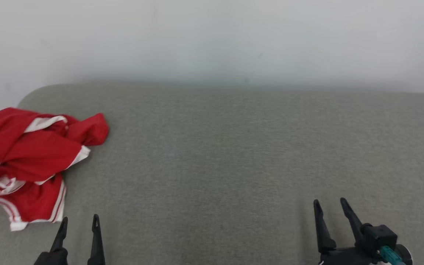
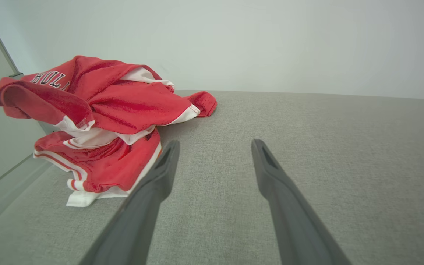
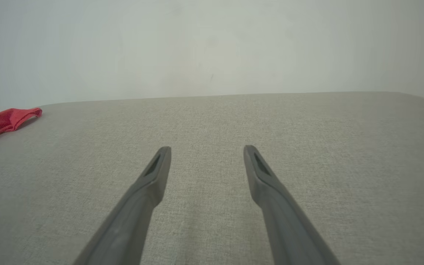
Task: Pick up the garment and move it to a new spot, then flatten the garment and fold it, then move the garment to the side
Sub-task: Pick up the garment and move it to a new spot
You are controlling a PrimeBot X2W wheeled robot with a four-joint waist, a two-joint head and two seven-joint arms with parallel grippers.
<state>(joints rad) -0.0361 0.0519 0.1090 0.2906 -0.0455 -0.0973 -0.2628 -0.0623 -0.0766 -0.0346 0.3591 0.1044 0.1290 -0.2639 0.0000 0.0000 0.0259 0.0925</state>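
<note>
Loosely crumpled red-and-white mesh garment (image 1: 24, 162) on grey woven cushion (image 1: 234, 154).

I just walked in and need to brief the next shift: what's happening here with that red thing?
Nothing is held yet. The red garment lies crumpled at the left end of the grey cushioned surface. The left gripper is open, just short of it, not touching. The right gripper is open over bare surface far to the right. The pick-up has not begun.
</note>
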